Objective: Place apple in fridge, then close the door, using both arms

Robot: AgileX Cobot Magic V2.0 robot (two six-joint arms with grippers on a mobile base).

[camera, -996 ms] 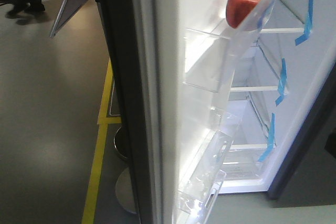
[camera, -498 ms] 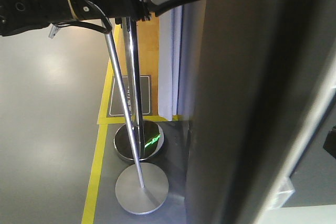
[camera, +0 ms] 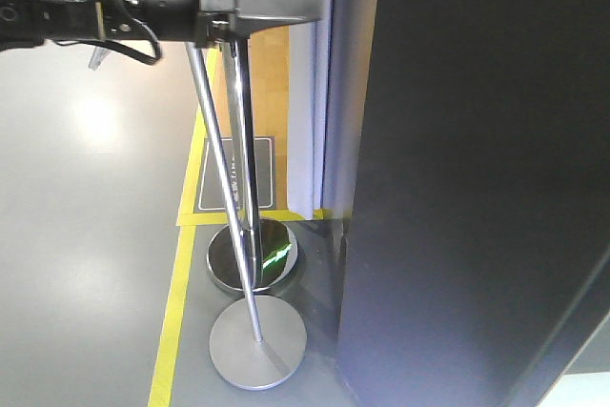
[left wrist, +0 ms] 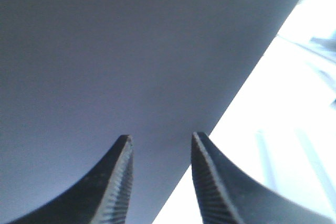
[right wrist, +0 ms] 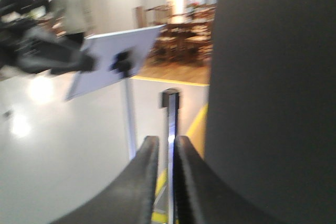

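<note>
The door's dark grey outside (camera: 477,188) fills the right half of the front view, so the fridge's white inside and the apple are hidden. My left arm reaches in from the top left, and its gripper (camera: 281,2) is near the door's left edge. In the left wrist view the left gripper (left wrist: 160,140) is open and empty, close against the dark grey door (left wrist: 131,51), with a bright white area to the right. My right gripper (right wrist: 167,142) is slightly open and empty, with the door (right wrist: 273,77) just to its right.
Two chrome stand poles with round bases (camera: 257,340) (camera: 253,259) stand on the floor left of the door. Yellow floor tape (camera: 176,302) runs beside them. A sign board (right wrist: 113,59), a person (right wrist: 73,6) and wooden tables and chairs (right wrist: 181,32) are farther off.
The door has swung across from open, covering the white inside, the bins and the apple. My left arm has come into the top of the front view and moved lower.
</note>
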